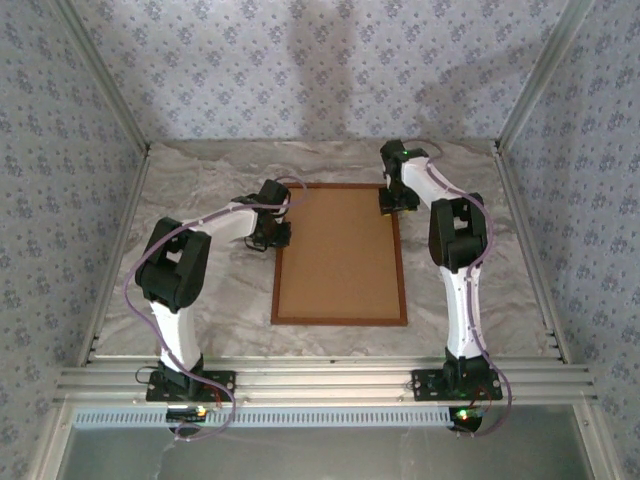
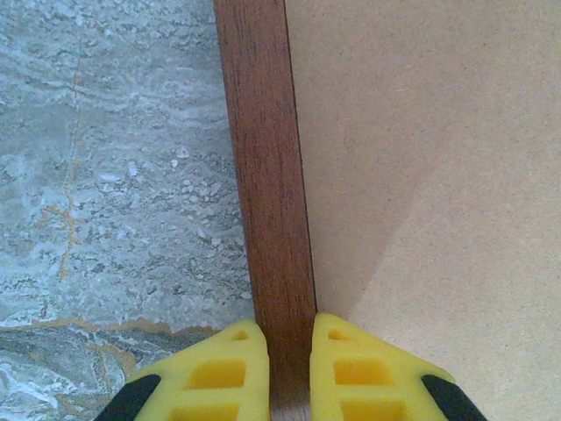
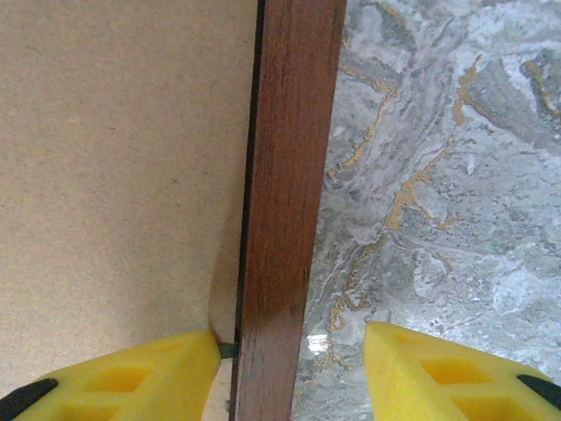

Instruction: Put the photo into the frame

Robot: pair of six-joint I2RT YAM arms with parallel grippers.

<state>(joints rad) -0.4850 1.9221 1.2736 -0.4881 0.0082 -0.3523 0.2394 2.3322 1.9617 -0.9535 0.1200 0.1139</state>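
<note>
The frame (image 1: 340, 321) of dark reddish-brown wood lies flat mid-table, and a plain brown backing board (image 1: 342, 250) fills it. The photo is hidden. My left gripper (image 1: 281, 232) is closing on the frame's left rail (image 2: 267, 175), its yellow fingers (image 2: 232, 368) on both sides of the wood. My right gripper (image 1: 397, 205) stands open astride the right rail (image 3: 285, 175) near the far corner. One of its fingers (image 3: 166, 368) rests on the board (image 3: 123, 158) by a small dark tab. The other (image 3: 421, 368) hovers over the table, apart from the rail.
Grey marbled tabletop (image 1: 200, 320) surrounds the frame. Metal rails line the table's left and right edges, and patterned walls (image 1: 320, 70) close in three sides. Both arm bases are at the near edge.
</note>
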